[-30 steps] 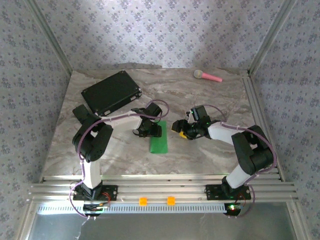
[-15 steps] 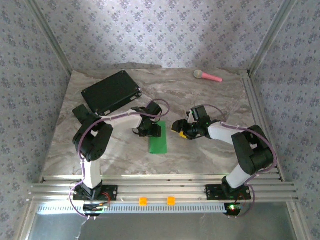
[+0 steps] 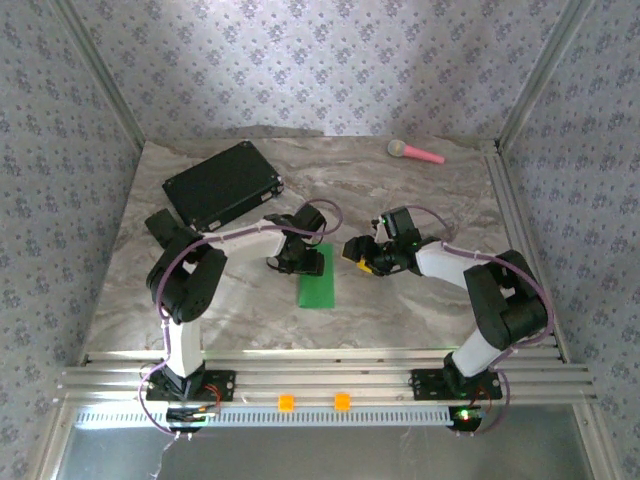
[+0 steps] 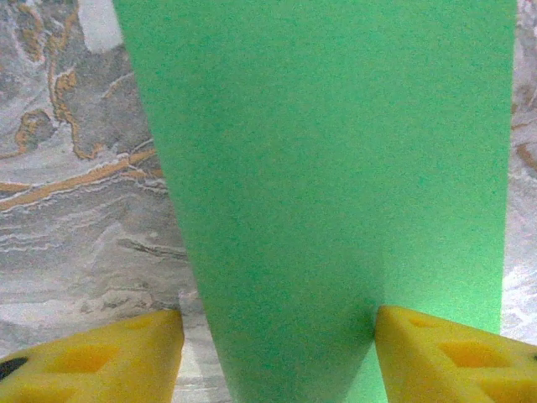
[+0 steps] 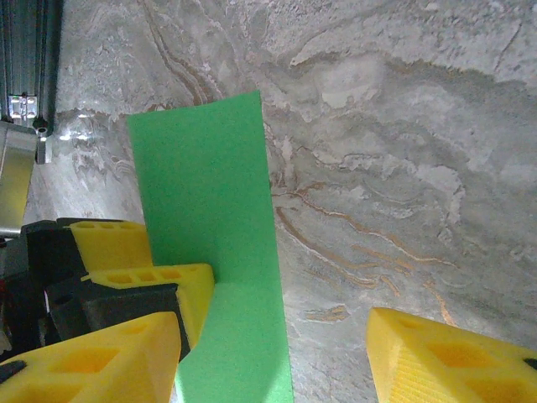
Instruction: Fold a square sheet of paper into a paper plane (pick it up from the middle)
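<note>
The green paper, a narrow folded strip, lies flat at frame centre on the surface. The left gripper is over its upper end, jaws apart. The right gripper, jaws apart and empty, hovers just beside its right edge. Risk: closing or dragging may crumple or skew the fold. Bare room lies right and below; the black case sits upper left

We see black joints and white links on the left arm and right arm. Purple cables trail along them; the fingers are yellow wedges.
</note>
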{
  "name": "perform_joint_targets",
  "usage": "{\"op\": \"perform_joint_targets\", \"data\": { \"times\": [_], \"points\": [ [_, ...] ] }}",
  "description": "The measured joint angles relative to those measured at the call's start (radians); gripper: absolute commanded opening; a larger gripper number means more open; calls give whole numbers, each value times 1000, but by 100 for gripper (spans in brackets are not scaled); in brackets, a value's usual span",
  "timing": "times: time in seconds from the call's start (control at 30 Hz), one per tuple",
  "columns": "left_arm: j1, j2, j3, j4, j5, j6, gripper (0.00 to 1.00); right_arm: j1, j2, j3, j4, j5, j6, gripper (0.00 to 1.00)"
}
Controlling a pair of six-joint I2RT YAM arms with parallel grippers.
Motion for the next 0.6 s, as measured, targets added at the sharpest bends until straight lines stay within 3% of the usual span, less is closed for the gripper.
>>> {"op": "perform_joint_targets", "data": {
  "times": [0.1,0.17,0.53,0.6],
  "points": [
    [2,0,1,6,-4,18,53,0,0,0,0,0,0,63],
    [5,0,1,16,-3,29,57,0,0,0,0,0,0,63],
    [42,0,1,48,41,97,57,0,0,0,-1,0,0,64],
    [48,0,1,48,47,111,59,2,0,0,-1,0,0,59]
  ]
}}
